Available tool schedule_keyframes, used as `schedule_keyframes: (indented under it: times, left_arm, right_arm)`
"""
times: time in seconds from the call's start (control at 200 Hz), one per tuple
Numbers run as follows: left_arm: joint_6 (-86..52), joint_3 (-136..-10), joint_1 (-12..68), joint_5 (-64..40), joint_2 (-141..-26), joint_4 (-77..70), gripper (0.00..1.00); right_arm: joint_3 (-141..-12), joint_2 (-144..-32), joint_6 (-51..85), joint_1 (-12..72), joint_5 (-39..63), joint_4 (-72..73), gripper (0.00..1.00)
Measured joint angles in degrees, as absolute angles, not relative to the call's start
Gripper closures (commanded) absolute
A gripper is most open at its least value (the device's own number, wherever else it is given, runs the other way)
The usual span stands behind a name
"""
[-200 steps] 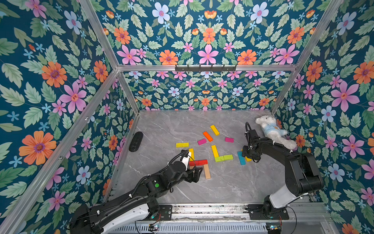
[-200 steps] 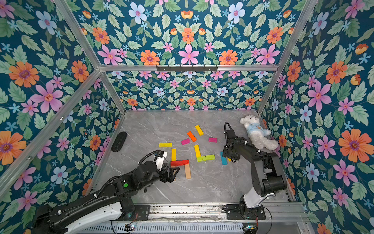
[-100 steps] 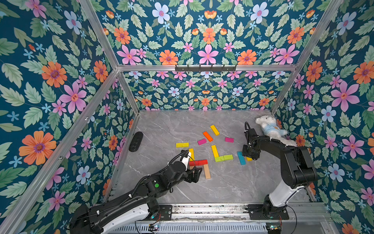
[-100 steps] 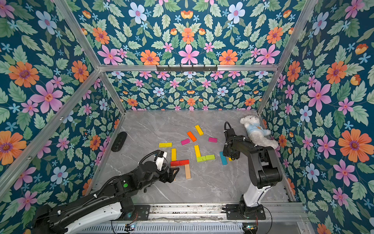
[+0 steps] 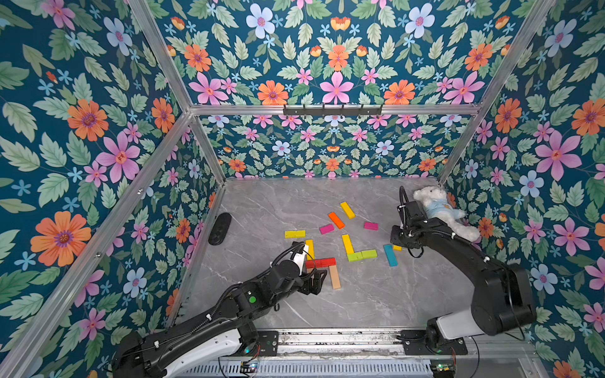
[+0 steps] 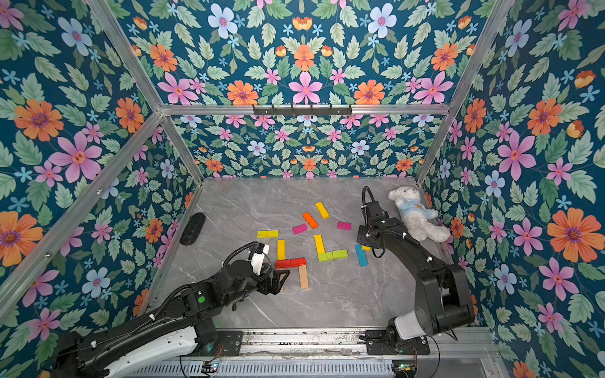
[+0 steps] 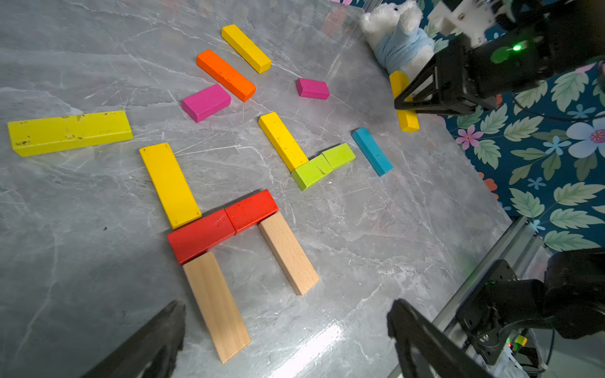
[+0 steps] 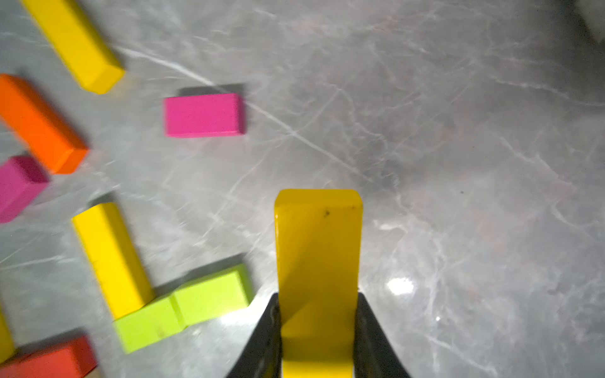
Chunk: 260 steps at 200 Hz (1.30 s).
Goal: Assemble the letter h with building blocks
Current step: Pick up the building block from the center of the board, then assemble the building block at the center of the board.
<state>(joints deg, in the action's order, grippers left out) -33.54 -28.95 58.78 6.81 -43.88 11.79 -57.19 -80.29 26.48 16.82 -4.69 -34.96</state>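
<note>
My h looks built next to the left gripper (image 7: 284, 314), fingers wide open and empty: yellow stem (image 7: 170, 185) on top, two red blocks (image 7: 203, 235) across, two wooden bars (image 7: 216, 304) as legs. Meanwhile the right gripper (image 8: 317, 301) is pinching a spare yellow bar (image 8: 318, 235) near the blue bar (image 7: 372, 151) — possibly unneeded.

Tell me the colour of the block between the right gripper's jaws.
Yellow; the block shows best in the right wrist view.

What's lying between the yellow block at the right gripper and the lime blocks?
Just the blue block, lying flat, touching neither the yellow block nor the lime blocks. The left wrist view shows it best; both top views agree.
</note>
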Motion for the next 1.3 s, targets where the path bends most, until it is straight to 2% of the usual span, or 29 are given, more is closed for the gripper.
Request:
schedule_keyframes:
  times: [0.135,0.24,0.36,0.49,0.715,1.3]
  left_arm:
    - [-33.54,-28.45,58.78,7.01,-42.22,11.57,0.01]
    - [-33.54,-27.75,58.78,7.01,-41.10,11.57,0.01]
    - [-33.50,-27.20,58.78,6.98,-39.77,11.66,0.01]
    - [-33.10,-26.87,58.78,7.01,-37.82,12.23,0.00]
    - [-33.12,-26.37,58.78,7.20,-34.52,12.78,0.01]
    - [-32.91,-26.37,58.78,7.22,-33.91,12.99,0.01]
  right_arm:
    - [-53.98,-73.95,33.26,28.01,-5.34,-38.72,0.88]
    - [-53.25,-73.54,38.83,37.78,-6.66,-41.28,0.88]
    - [-52.23,-78.67,44.64,46.92,-6.24,-41.45,0.89]
    - [-54.43,-87.53,48.69,52.56,-5.48,-41.36,0.91]
    - [-57.52,-93.71,50.30,53.69,-5.06,-39.35,0.91]
    - [-54.92,-96.64,44.38,50.02,-1.85,-33.10,0.89]
